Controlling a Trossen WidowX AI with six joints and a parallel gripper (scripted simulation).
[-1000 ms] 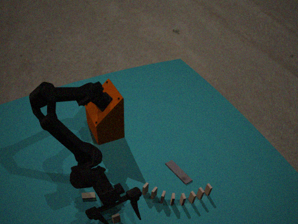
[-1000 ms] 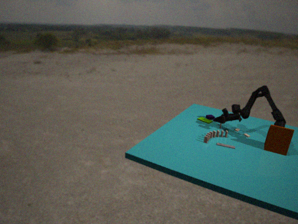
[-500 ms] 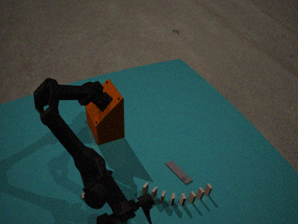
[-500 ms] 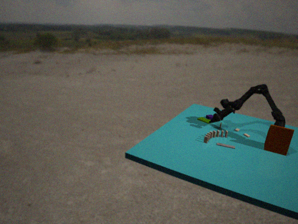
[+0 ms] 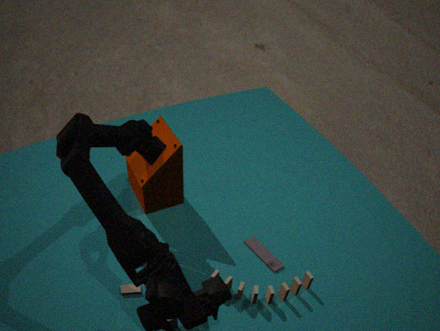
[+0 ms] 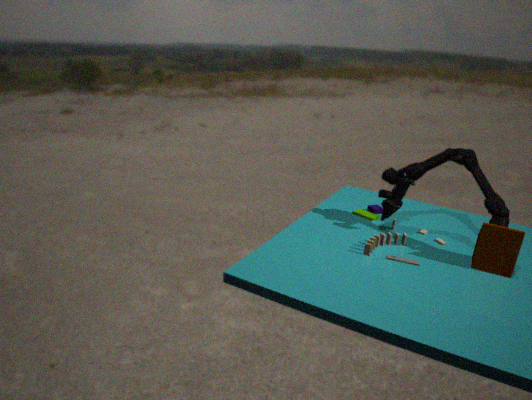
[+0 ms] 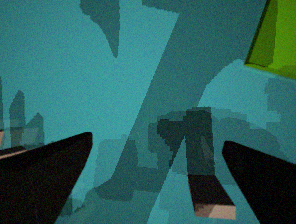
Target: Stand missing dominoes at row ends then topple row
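A curved row of tan dominoes (image 5: 269,294) (image 6: 382,239) stands on the teal board (image 5: 289,174) (image 6: 320,280). One more tan domino (image 5: 215,273) (image 6: 393,223) (image 7: 212,200) stands upright just past the row's near end. My gripper (image 5: 215,295) (image 6: 386,216) (image 7: 158,142) is open and empty and hangs above this domino, with its fingers well apart on either side. A tan domino (image 5: 130,289) (image 6: 440,241) lies flat near the arm, and a second flat domino (image 6: 423,231) lies beside it.
A tall orange box (image 5: 157,174) (image 6: 496,248) stands at the arm's base. A flat grey strip (image 5: 264,254) (image 6: 402,260) lies beside the row. A flat green block (image 6: 366,214) (image 7: 277,40) and a purple block (image 6: 375,208) lie beyond the gripper.
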